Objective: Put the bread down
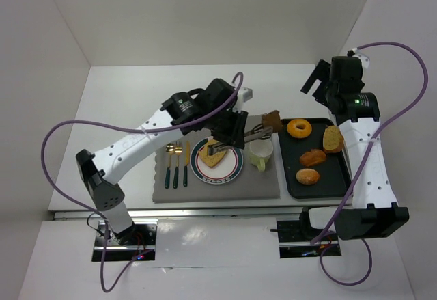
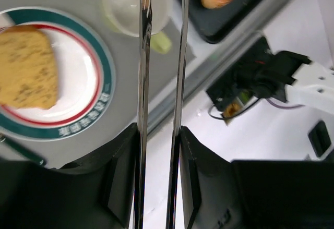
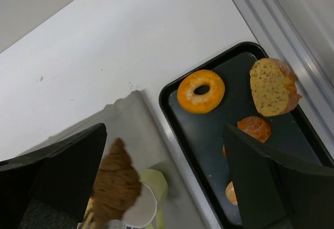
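Metal tongs [image 1: 257,134], clamped in the left gripper's [image 2: 159,145] jaws, pinch the dark chunk [image 1: 273,120] above the mat's [image 1: 259,184] far right corner; the plate [image 1: 236,170] lies near-left; the right gripper [image 3: 164,158] gapes empty.

Bright even light, v. soft shadows.

Noted silver tongs [image 2: 143,83] in the black left gripper [image 2: 159,135], with a dark chocolate-brown chunk [image 3: 116,187] at their tips. Found, just beside that gripper, a golden-tan toast slice [image 2: 26,67] on a white plate [image 2: 102,77] ringed red and teal, plus a pale yellow-green cup [image 2: 125,4]. Saw near the right gripper [image 3: 164,130] a black tray [image 3: 209,130] with an orange doughnut [image 3: 185,96].
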Robot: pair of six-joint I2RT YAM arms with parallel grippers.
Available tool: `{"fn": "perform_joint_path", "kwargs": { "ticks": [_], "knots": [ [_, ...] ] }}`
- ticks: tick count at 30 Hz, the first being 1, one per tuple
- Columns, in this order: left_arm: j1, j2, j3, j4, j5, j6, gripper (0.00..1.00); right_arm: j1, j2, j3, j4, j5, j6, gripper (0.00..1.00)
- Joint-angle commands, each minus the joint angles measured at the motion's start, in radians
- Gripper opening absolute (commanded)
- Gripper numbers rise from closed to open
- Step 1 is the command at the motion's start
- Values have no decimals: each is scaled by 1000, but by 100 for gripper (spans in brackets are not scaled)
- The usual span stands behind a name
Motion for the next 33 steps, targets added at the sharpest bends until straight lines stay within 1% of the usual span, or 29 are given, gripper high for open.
{"fn": "perform_joint_path", "kwargs": {
  "ticks": [1, 5, 6, 8, 9, 12, 16, 21, 25, 28, 29, 30, 31, 32, 33],
  "knots": [
    [11, -121, -67, 48, -106, -50, 0, -8, 9, 15, 41, -5, -9, 100],
    [33, -225, -184, 57, -165, -95, 0, -8, 9, 15, 50, -31, 0, 100],
    [33, -244, -233, 57, -174, -95, 0, -8, 9, 15, 50, -31, 0, 100],
    [44, -285, -291, 48, -174, -105, 0, -8, 9, 15, 50, -40, 0, 100],
    [44, -331, -352, 48, -174, -118, 0, -8, 9, 15, 50, -40, 0, 100],
    [53, -374, -422, 48, -153, -127, 0, -8, 18, 15, 50, -40, 0, 100],
    [53, -406, -498, 57, -105, -127, 0, -8, 18, -7, 73, -80, 18, 100],
    [44, -416, -590, 48, -64, -138, 0, -8, 18, -7, 73, -80, 18, 100],
    [44, -416, -702, 126, -42, -150, 0, -8, 18, -18, 92, -91, 18, 100],
    [34, -393, -721, 148, -13, -139, 0, 1, 8, -27, 102, -91, 27, 100],
    [22, -393, -712, 136, -13, -139, 6, 1, 8, -38, 112, -82, 27, 100],
    [22, -380, -712, 126, -25, -139, 16, 1, -1, -38, 112, -82, 27, 100],
    [7, -380, -700, 117, -36, -150, 27, 1, -2, -38, 112, -72, 27, 100],
    [7, -380, -686, 108, -36, -150, 46, 1, -2, -38, 112, -72, 27, 100],
    [-2, -380, -677, 87, -48, -150, 54, 1, -2, -38, 112, -72, 27, 100]
  ]
}}
